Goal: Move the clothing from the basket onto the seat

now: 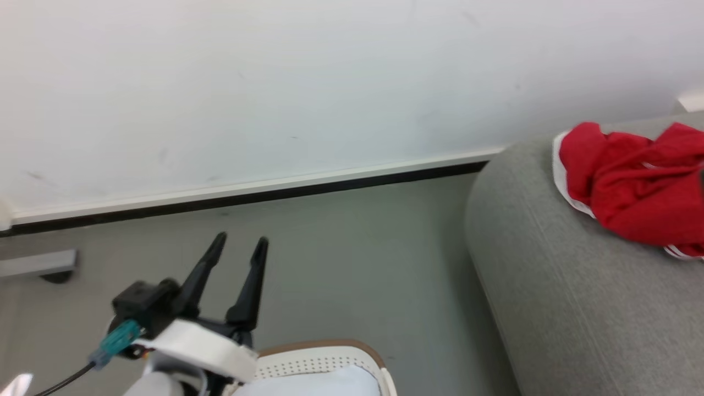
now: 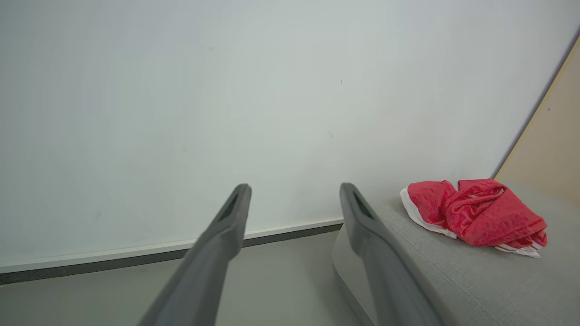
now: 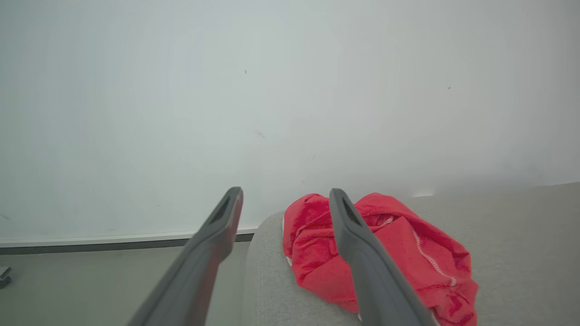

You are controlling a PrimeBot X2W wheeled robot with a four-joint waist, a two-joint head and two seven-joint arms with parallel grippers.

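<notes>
Lying bunched on seat (image 1: 577, 308) near its rounded corner: clothing (image 1: 632, 187) | right gripper (image 3: 285, 193): fingers apart, empty, close by clothing | left gripper (image 1: 241, 239): fingers apart, empty, near basket (image 1: 324, 357) | risk: a finger snagging a fold on pull-back could drag clothing off the edge.

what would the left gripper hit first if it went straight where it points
Probably the white wall, just above the baseboard; nothing shows ahead of the open left gripper before it. The seat lies off to its right, though depth is hard to judge.
</notes>
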